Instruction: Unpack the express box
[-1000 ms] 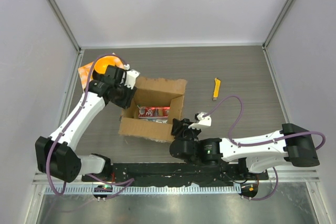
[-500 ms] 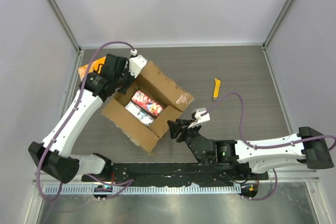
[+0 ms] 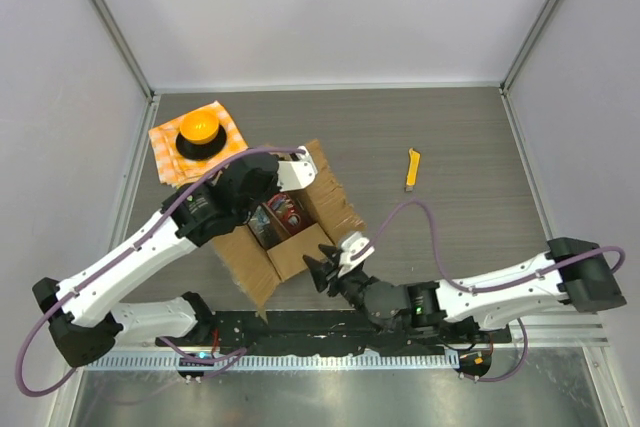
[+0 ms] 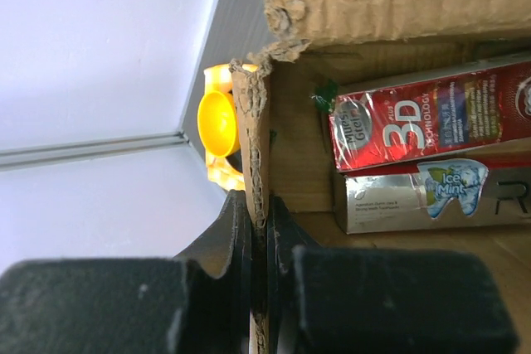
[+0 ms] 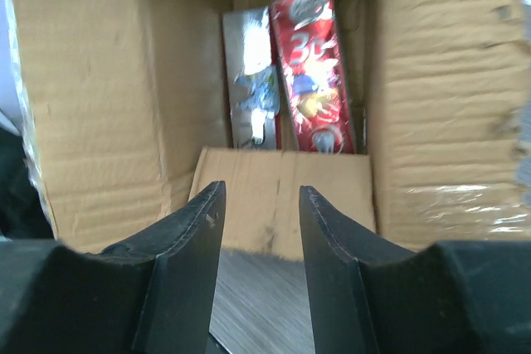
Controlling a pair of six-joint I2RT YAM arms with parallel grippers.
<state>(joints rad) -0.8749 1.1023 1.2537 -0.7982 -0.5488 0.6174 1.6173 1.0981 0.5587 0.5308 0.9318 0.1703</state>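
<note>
The express box, brown cardboard with its flaps spread, sits at an angle in the middle of the table. Inside lie a red toothpaste carton and a silver one. My left gripper is shut on the box's side wall, one finger inside and one outside; from above it sits at the box's far-left rim. My right gripper is open at the near flap, its fingers high over the table, nothing between them. Both cartons show beyond that flap.
An orange checkered cloth with a round orange object lies at the far left. A yellow utility knife lies to the right of the box. Grey walls close the table on three sides.
The left gripper has shut on the box wall and swung the box round, pulling it nearer. The right gripper has followed to the near flap. The orange cloth is uncovered.
</note>
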